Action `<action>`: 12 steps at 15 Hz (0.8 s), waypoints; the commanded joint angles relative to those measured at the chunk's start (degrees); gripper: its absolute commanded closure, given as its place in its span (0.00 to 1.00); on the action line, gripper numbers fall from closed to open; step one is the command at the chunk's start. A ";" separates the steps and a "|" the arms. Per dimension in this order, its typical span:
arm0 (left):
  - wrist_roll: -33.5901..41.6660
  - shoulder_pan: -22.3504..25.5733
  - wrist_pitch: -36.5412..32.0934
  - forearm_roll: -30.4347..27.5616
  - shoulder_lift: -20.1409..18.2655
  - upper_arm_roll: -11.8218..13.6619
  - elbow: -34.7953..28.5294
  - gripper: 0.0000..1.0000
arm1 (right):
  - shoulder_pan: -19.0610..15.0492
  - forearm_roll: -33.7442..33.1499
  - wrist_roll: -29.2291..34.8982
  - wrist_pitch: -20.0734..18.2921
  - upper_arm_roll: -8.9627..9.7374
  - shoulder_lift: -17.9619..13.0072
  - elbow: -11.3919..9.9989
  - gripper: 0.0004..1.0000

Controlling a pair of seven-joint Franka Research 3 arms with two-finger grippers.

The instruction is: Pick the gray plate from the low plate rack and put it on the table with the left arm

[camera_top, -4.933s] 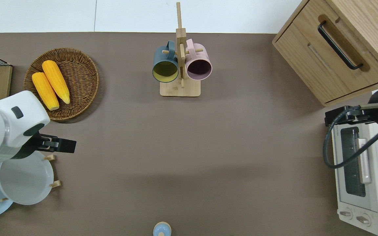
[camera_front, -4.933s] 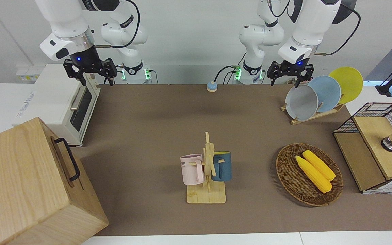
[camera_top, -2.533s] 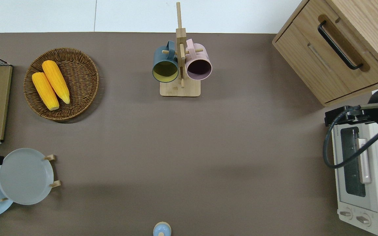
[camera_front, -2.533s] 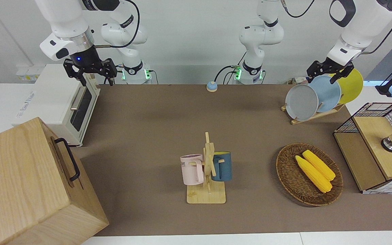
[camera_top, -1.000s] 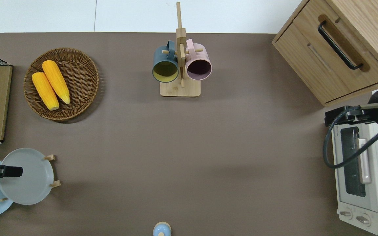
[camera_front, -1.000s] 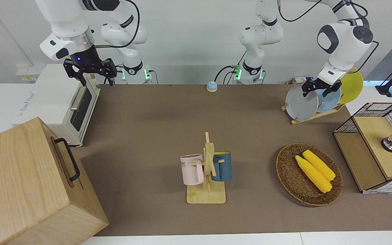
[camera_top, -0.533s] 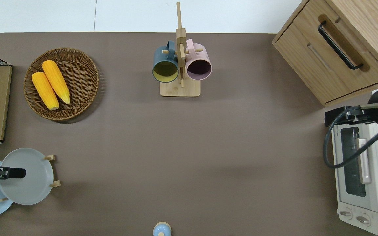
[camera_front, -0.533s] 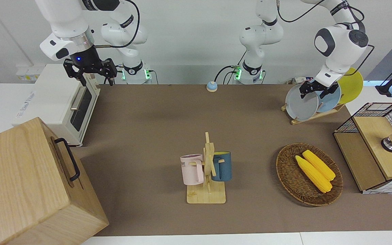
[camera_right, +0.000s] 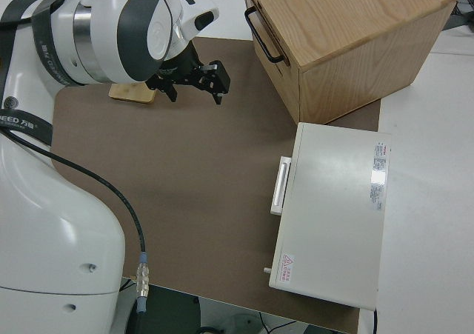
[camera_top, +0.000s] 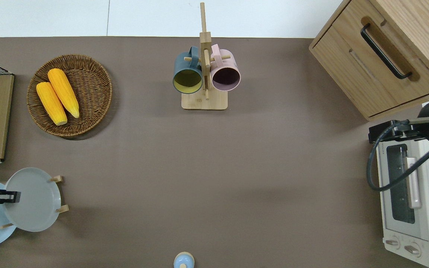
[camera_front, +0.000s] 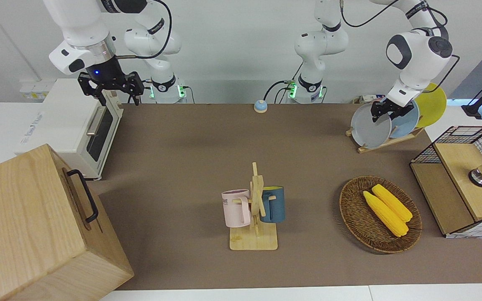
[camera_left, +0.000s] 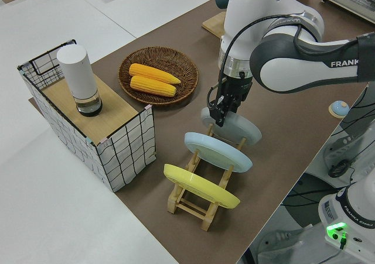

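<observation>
The left gripper [camera_front: 384, 111] is closing on the top rim of the gray plate [camera_front: 370, 128], which leans in the end slot of the rack [camera_left: 205, 196] at the left arm's end of the table [camera_front: 207, 159]. Just beside the gripper, in the next slots toward the table's end, lean a blue plate [camera_left: 218, 151] and a yellow plate [camera_left: 201, 186]. Farther from the robots than the gripper sits a basket [camera_top: 89, 74] with two corn cobs [camera_top: 57, 96]; the right gripper [camera_front: 111, 90] is parked, fingers spread.
</observation>
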 commanded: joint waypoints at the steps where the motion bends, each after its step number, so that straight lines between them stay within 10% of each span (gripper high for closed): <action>1: 0.07 0.50 1.25 0.89 -1.51 -0.27 -1.88 1.00 | 0.26 0.16 0.22 -0.34 -0.22 0.11 0.29 0.02; 12: -0.29 -0.29 -3.49 0.89 -4.85 -2.55 0.40 1.00 | 0.26 0.16 0.22 -0.34 -0.13 0.11 0.29 0.02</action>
